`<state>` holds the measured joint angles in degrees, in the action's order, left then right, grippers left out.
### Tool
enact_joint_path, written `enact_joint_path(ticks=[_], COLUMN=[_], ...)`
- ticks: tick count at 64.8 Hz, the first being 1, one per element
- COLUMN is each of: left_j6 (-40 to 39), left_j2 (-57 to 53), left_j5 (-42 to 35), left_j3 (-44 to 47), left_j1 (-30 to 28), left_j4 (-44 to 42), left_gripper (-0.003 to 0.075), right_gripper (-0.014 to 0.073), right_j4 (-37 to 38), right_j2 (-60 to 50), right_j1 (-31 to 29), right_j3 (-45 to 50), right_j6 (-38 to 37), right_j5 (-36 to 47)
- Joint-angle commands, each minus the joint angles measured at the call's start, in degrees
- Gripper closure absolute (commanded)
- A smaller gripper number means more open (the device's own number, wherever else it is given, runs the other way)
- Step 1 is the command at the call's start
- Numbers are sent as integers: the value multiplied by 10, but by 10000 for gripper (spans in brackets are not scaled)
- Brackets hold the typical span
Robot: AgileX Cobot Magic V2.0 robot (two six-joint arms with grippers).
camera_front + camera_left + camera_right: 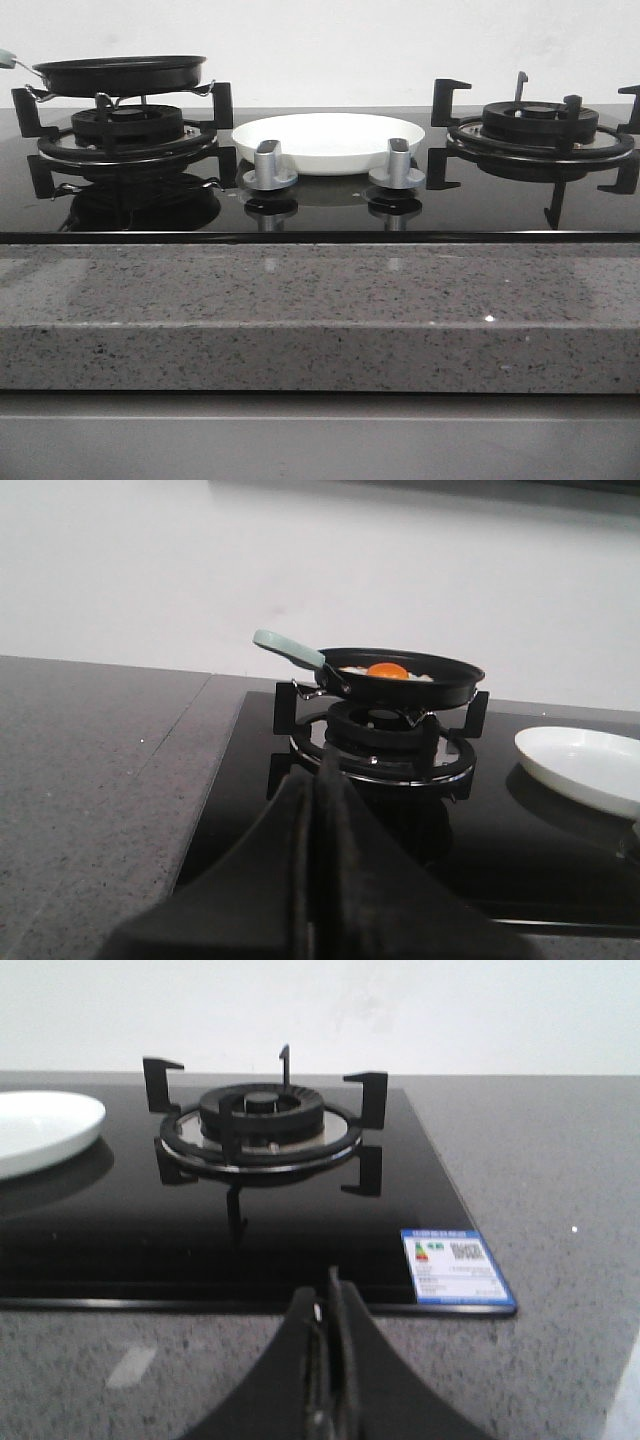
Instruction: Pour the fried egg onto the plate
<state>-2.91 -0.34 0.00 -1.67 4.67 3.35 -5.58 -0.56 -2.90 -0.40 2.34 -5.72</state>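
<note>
In the front view we are seeing one plate [328,141] at centre, two knobs [270,167], two burners [128,125] and one pan [120,74] at upper left. In the left wrist view we are seeing one fried egg [386,671] lying in the pan at centre, and the left gripper [318,780] with fingers pressed together. In the right wrist view, the right gripper [329,1315] is pressed together too.
</note>
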Motion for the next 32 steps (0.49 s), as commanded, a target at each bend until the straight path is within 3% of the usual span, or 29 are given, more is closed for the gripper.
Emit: enact_joint_path(ticks=[1, 13, 32], left_j6=[-4, -4, -4], left_j2=[-7, 30, 166], left_j5=[-26, 72, 230], left_j3=[-52, -173, -346], left_j1=[-1, -1, -1], left_j4=[19, 26, 26], left_gripper=[739, 739, 739], right_gripper=[662, 662, 662], right_j4=[-7, 15, 22], right_j2=[-11, 13, 140], right_j1=[-3, -3, -3], right_j3=[-56, -167, -334], right_j6=[3, 3, 3], right_j5=[39, -39, -143])
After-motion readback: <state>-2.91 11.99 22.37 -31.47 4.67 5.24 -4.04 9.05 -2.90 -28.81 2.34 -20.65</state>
